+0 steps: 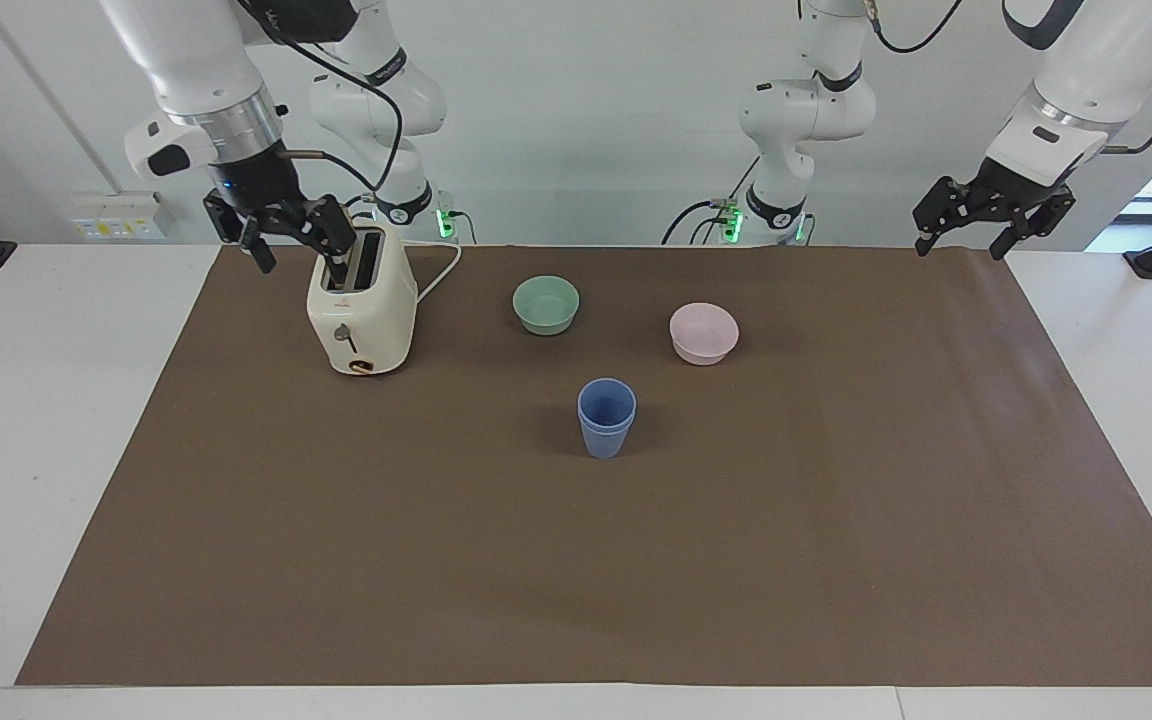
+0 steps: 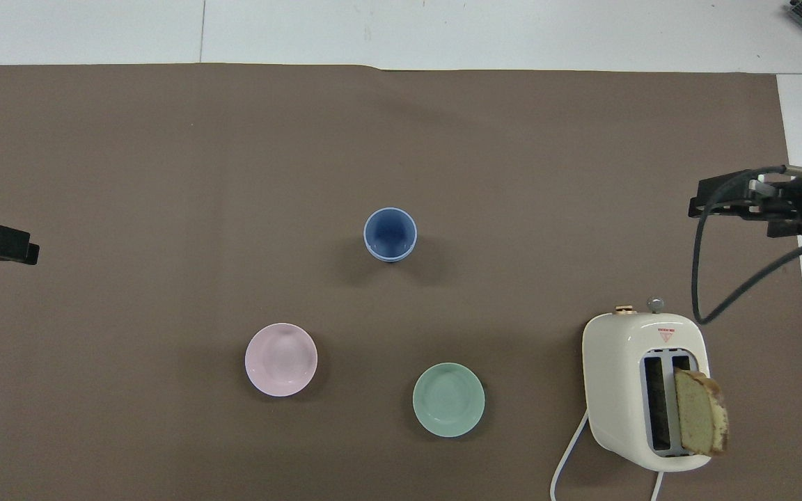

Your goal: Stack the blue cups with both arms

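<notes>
Counter with brown mat, toaster, bowls, nested blue cups.
Toaster at the right arm's end, right hand released above it; left hand released, waiting over its own end; green bowl, pink bowl; blue cups stacked mid-mat, farther from robots than both bowls.

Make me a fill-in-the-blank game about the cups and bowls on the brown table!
1. The two blue cups stand nested, one ____ the other.
2. The bowl beside the pink bowl, toward the toaster, is colored ____.
3. A slice of ____ sticks up from the toaster.
4. Neither open claw, right claw or left claw, holds ____.

Missing words: inside; mint green; bread; anything
</notes>
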